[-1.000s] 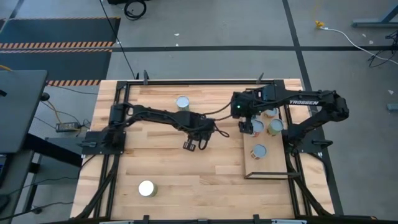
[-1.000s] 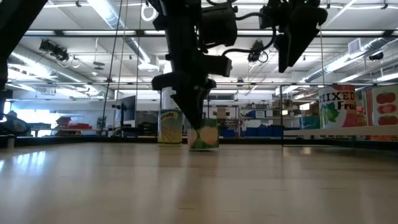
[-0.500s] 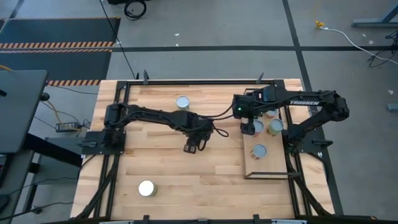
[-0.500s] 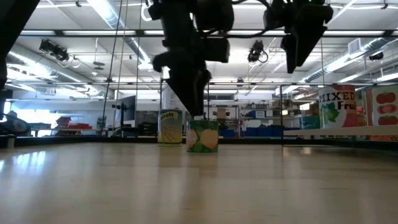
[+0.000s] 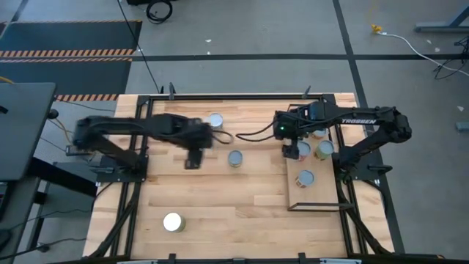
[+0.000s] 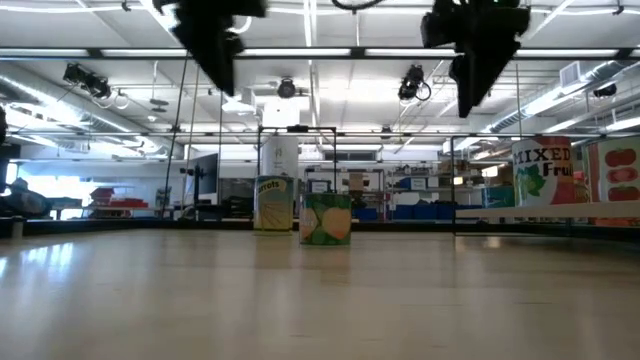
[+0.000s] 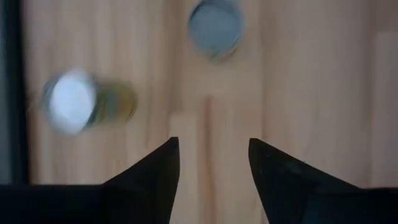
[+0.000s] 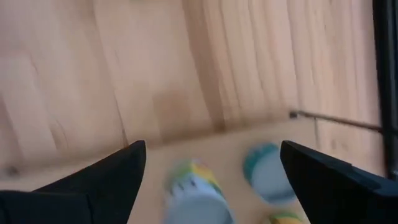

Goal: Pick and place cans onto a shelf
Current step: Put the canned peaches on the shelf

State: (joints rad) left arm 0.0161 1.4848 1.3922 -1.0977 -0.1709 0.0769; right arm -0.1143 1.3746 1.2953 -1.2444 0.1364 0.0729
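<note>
The left gripper (image 5: 192,158) has its jaws apart and empty. Half a second ago it hung over the middle of the table with a can under it; now the arm has swung back toward the left side, and that can (image 5: 235,158) stands alone and upright on the bare table, clear of the fingers. In the left wrist view the open fingers frame only wood, with two cans beyond them: a blue-topped one (image 7: 215,28) and a blurred white-topped one (image 7: 73,101). So the left arm has let the can go mid-table, short of the shelf (image 5: 294,193), probably staging it for the right arm.

The right gripper (image 5: 294,149) hangs where it was, over the far left part of the shelf, jaws wide apart with nothing between them; its wrist view looks down on cans standing on the board.

On the shelf three tops show plainly: one beside the gripper (image 5: 325,149), one at the far end (image 5: 319,133), one nearer (image 5: 305,178). Off the shelf, besides the dropped can, one stands at the far edge (image 5: 215,120) and a white-topped one (image 5: 173,221) near the front left.

Between the freed can and the shelf the way is open; the crowded far end of the board and the shelf's black frame are what a placing move must mind.
</note>
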